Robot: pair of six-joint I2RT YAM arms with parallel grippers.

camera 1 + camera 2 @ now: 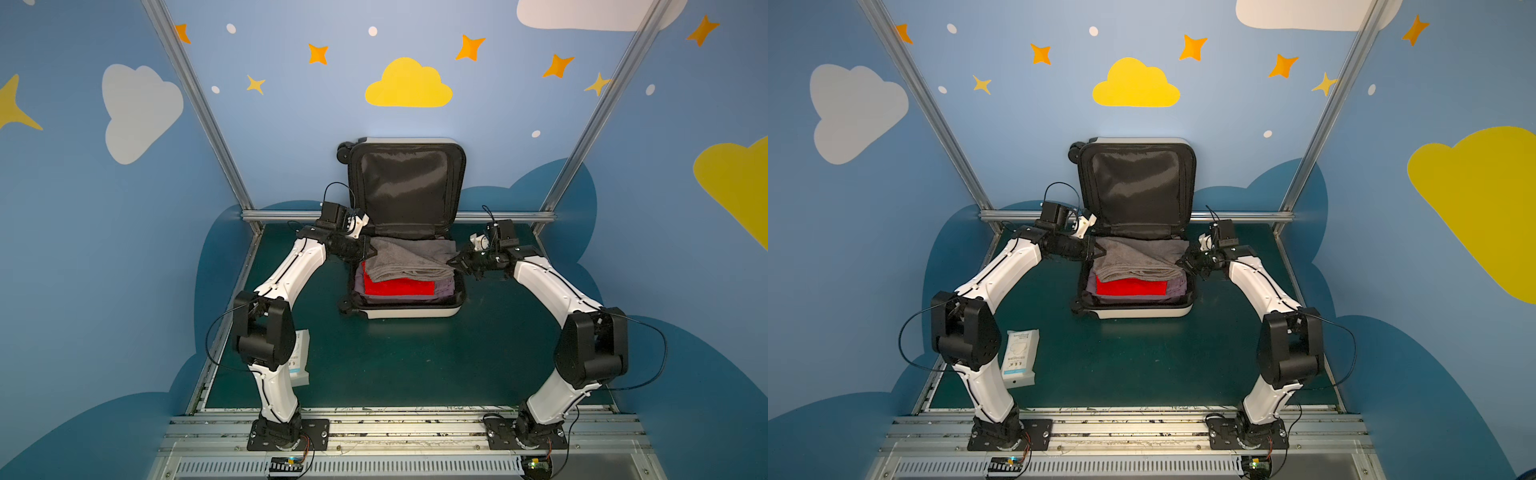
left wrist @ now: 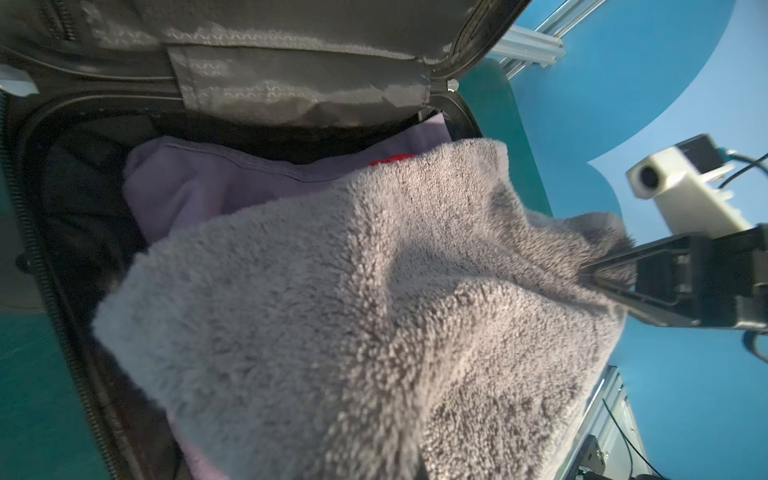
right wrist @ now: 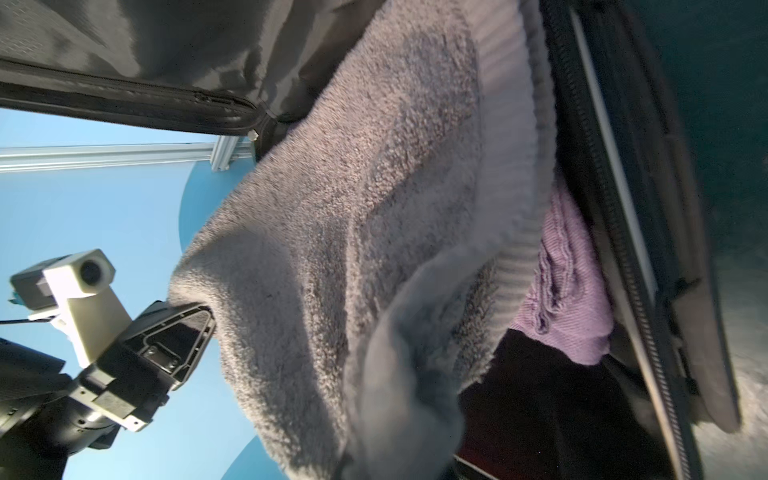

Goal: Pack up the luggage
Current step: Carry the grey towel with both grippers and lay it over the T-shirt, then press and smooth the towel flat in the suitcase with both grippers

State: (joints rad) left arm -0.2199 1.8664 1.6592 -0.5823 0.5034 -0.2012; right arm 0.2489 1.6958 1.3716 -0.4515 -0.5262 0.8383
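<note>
Towel (image 1: 409,259) pinched by left gripper (image 1: 374,250), right gripper (image 1: 450,262), luggage (image 1: 409,311) beneath

Top view: packet (image 1: 303,365) half hidden behind L arm (image 1: 266,332); its print too small to read. Most of red cloth (image 1: 399,286) & purple cloth (image 1: 444,287) lies under towel (image 1: 409,259).

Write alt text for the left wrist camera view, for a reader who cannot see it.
A fluffy grey towel fills the view, spread above an open black-lined suitcase, with the right pincer shut on one corner of it. A folded lilac cloth and a sliver of red fabric lie beneath the towel, inside the case.
</note>
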